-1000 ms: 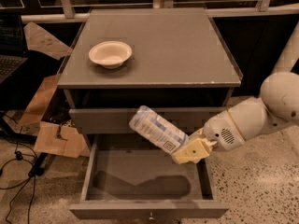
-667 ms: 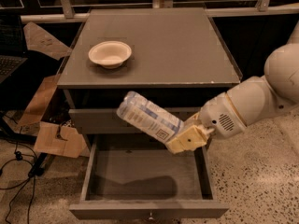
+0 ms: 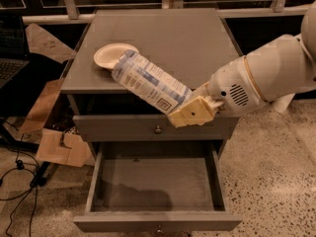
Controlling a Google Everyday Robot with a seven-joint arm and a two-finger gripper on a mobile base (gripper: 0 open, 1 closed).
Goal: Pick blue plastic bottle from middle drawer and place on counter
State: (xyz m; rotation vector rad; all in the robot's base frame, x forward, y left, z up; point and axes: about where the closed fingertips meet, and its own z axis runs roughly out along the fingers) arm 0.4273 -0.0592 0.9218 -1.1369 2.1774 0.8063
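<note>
My gripper [image 3: 190, 113] clasps the blue bottle [image 3: 148, 82] by one end, its length slanting toward ten o'clock above the counter [image 3: 163, 38] edge.

Plastic pincer [image 3: 185, 114] holds glossy bottle [image 3: 148, 83] above wooden drawer [image 3: 153, 181].
</note>
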